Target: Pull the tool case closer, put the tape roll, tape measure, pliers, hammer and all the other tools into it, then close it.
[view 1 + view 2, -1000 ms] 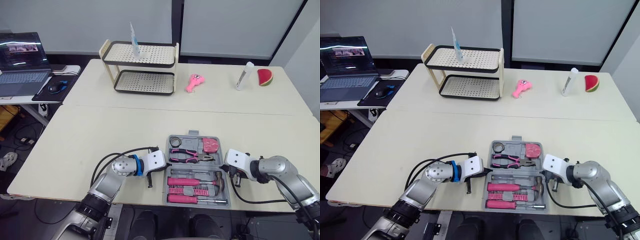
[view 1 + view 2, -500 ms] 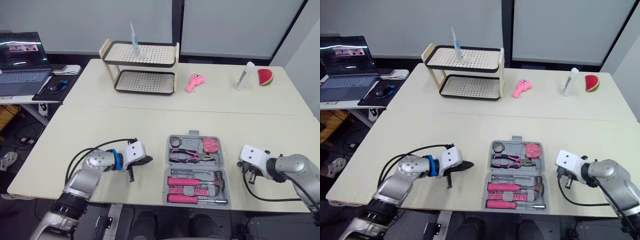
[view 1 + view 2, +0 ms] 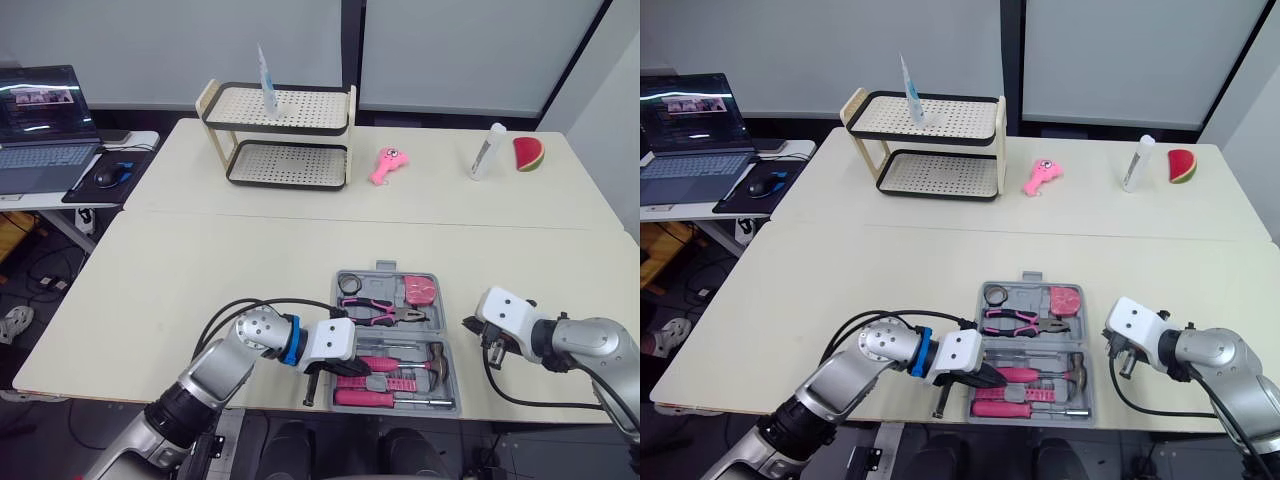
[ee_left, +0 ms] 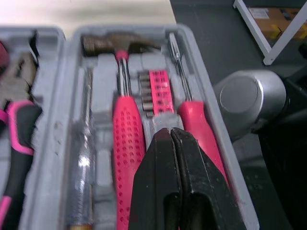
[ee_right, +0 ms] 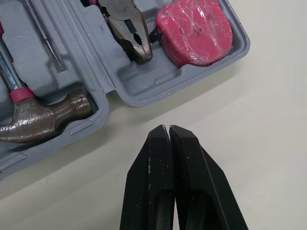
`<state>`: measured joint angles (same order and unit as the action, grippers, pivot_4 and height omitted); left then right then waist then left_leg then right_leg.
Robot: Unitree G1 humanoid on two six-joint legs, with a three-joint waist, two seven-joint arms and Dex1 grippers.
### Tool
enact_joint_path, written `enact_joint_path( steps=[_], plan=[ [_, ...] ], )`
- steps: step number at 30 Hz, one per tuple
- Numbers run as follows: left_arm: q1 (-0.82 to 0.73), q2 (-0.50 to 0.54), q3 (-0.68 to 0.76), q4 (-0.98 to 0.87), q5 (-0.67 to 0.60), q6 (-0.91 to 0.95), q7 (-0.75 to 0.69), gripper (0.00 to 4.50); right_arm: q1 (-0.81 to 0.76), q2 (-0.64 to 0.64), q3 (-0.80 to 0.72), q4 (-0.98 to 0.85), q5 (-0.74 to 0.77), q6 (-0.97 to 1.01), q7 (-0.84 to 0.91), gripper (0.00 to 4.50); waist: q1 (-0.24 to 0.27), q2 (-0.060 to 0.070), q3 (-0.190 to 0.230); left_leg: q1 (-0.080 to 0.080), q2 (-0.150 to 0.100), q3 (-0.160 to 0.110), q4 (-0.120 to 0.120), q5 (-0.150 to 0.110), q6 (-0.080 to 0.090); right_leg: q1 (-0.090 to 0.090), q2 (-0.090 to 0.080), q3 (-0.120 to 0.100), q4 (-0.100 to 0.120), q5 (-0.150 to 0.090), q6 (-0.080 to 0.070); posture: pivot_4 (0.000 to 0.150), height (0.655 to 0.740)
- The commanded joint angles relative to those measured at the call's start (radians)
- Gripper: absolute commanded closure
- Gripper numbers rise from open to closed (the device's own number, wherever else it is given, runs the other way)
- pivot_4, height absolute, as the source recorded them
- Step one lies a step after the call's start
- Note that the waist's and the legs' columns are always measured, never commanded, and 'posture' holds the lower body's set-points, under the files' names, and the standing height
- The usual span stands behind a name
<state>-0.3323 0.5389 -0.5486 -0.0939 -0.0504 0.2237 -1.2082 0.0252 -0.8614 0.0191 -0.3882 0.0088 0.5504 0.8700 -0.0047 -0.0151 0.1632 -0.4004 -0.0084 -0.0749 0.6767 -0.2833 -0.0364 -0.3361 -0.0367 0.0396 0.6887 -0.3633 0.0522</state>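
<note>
L gripper (image 4: 171, 130) is back over tool case (image 3: 392, 334), lower centre, fingers together. R gripper (image 5: 168, 128) is pinched empty too; its wrist cam catches tape measure (image 5: 194, 31) and pliers (image 5: 127, 28) tips.

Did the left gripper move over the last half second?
Yes. The left gripper swung right, from the bare table left of the tool case to over the case's near half, fingers shut.

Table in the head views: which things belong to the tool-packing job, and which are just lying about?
Job: tool case, tape roll, tape measure, pliers, hammer.

Lying about: two-tier rack, pink toy, white tube, watermelon slice, laptop, mouse.
</note>
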Motion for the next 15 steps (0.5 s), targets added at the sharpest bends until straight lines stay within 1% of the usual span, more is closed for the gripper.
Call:
enact_joint_path(
  steps=[1, 5, 12, 15],
  plan=[
    [-0.015, -0.03, -0.043, 0.018, 0.036, -0.056, 0.002, 4.5, -0.003, 0.002, -0.039, -0.037, 0.027, 0.015, -0.015, 4.49, 0.003, 0.0, 0.0, 0.0, 0.0, 0.0, 0.0, 0.0, 0.0, 0.0, 0.0, 0.0, 0.0, 0.0, 0.0, 0.15, 0.729],
    [-0.016, -0.065, -0.053, 0.052, 0.056, -0.068, 0.017, 4.5, 0.009, 0.004, -0.049, -0.035, 0.042, 0.022, -0.028, 4.49, 0.003, 0.0, 0.0, 0.0, -0.001, 0.0, 0.0, 0.0, 0.0, 0.0, -0.001, 0.0, 0.0, 0.0, 0.0, 0.15, 0.729],
    [-0.031, -0.083, -0.067, 0.113, 0.103, -0.093, 0.035, 4.5, 0.024, -0.001, -0.05, -0.036, 0.051, 0.019, -0.038, 4.49, 0.003, 0.0, 0.0, 0.0, 0.0, 0.0, 0.0, 0.0, 0.0, 0.0, 0.0, 0.0, 0.0, 0.0, 0.0, 0.15, 0.729],
    [-0.038, -0.089, -0.073, 0.137, 0.123, -0.104, 0.036, 4.5, 0.022, 0.008, -0.056, -0.039, 0.077, 0.043, -0.035, 4.49, 0.004, 0.0, 0.0, 0.0, 0.0, 0.0, 0.0, 0.0, 0.0, 0.0, -0.001, 0.0, 0.0, 0.0, 0.0, 0.15, 0.729]
  ],
)
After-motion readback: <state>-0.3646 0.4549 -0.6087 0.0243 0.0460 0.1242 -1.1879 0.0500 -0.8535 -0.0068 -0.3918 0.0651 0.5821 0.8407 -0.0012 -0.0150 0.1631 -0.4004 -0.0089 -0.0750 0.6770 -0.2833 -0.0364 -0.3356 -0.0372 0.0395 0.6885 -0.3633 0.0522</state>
